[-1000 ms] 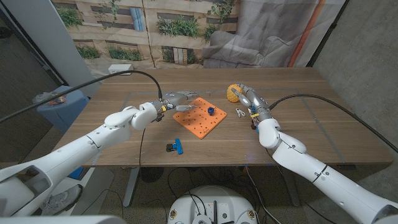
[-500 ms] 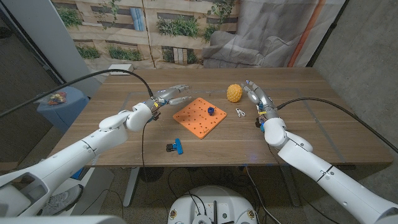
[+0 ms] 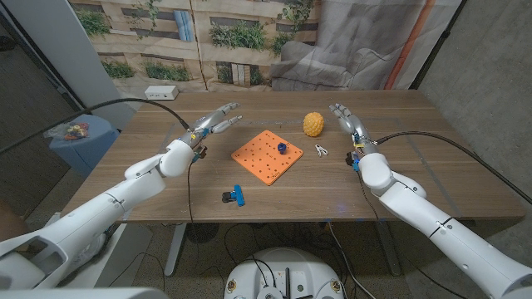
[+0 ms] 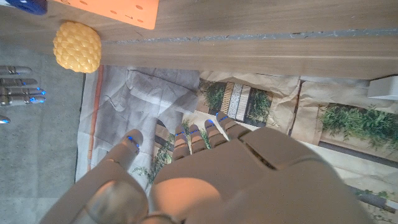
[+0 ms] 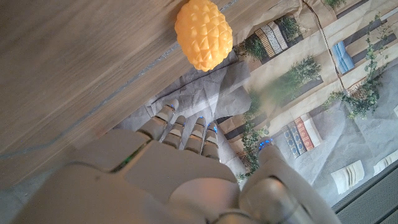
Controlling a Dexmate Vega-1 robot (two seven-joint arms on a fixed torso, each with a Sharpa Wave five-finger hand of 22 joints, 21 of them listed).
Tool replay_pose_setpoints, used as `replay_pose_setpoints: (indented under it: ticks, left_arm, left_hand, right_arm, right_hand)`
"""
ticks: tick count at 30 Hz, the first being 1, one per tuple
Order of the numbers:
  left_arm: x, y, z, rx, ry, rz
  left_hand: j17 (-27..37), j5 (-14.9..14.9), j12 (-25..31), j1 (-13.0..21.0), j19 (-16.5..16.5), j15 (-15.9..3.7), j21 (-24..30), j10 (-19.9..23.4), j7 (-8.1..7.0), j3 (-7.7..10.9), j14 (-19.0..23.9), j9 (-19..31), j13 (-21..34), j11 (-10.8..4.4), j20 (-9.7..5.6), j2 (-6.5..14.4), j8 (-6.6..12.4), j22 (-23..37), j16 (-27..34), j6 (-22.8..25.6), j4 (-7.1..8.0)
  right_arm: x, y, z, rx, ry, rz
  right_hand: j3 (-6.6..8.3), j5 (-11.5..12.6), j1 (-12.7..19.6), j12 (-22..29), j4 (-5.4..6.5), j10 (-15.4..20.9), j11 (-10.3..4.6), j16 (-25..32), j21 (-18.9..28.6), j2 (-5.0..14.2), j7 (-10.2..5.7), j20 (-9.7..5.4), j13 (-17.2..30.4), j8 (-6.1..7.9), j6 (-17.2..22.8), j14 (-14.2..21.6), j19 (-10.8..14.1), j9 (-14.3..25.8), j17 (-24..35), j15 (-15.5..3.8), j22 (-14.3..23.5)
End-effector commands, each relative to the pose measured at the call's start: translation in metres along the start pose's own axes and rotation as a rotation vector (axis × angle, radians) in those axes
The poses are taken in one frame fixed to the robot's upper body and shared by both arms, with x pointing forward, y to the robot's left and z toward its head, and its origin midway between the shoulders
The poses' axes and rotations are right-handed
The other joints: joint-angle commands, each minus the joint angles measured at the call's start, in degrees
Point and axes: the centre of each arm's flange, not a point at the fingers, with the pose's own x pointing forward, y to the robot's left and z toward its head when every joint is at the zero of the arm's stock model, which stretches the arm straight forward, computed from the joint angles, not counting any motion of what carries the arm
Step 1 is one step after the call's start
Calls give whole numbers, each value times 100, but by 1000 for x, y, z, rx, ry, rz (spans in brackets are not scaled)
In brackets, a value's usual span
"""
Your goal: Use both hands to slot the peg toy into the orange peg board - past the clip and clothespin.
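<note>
The orange peg board point(image 3: 268, 156) lies at the table's middle, and its corner point(image 4: 118, 9) is in the left wrist view. A small blue peg toy point(image 3: 282, 149) stands upright on the board's right part; its edge point(image 4: 25, 5) appears in the left wrist view too. My left hand point(image 3: 212, 122) hovers left of the board and further back, fingers stretched out, holding nothing. To the right of the board my right hand point(image 3: 347, 122) is raised with fingers spread and empty. Its fingertips point(image 4: 18, 87) show in the left wrist view.
A small metal clip point(image 3: 321, 150) lies just right of the board. A blue and black clothespin point(image 3: 233, 196) sits near the table's front edge. A yellow bumpy ball point(image 3: 312, 124) rests behind the board, between the hands, seen also from the wrists point(image 4: 77, 46) point(image 5: 203, 34).
My left hand has moved away from the board's left corner and risen back to the left. My right hand has lifted away from the ball and clip. The board has not moved.
</note>
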Motion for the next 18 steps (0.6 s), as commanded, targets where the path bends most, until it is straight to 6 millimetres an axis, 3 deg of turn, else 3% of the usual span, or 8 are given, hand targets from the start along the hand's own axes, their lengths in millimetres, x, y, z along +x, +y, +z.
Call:
replay_pose_setpoints:
  ticks: [1, 10, 18]
  left_arm:
    - [-11, 0, -23, -134, 97, 123]
    - [-8, -10, -34, -328, 155, 178]
    - [-10, -29, -38, -481, 196, 268]
  left_hand:
    - [2, 20, 8, 46, 55, -391, 34, 40, -20, 46, 51, 0, 4, -2, -732, 503, 16, 20, -18, 37, -6]
    - [25, 15, 5, -3, 186, -355, 66, 48, 0, 26, 97, -1, 4, 16, -656, 482, -2, 19, 4, 37, 52]
    - [42, 18, 10, -79, 241, -312, 67, 71, 53, -4, 128, -2, 5, 74, -641, 466, -7, 19, 16, 61, 150]
  right_arm:
    - [13, -7, -15, 178, -7, 10]
    - [26, -8, -31, 317, 5, 47]
    - [24, -7, -41, 435, 5, 58]
  right_hand:
    - [-46, -12, -80, 4, -13, -16, 49, -23, -31, -6, 22, -171, 14, -4, -10, -25, -14, 10, 8, -294, 12]
    - [-74, -9, -130, -4, -12, -63, 112, -36, -35, -44, 51, -158, 13, -10, -56, -23, -21, 8, 2, -264, 12]
    - [-123, 8, -246, -39, 2, -288, 127, -125, -89, -70, 49, -103, 11, -40, -293, -180, -228, 5, -5, -230, 13]
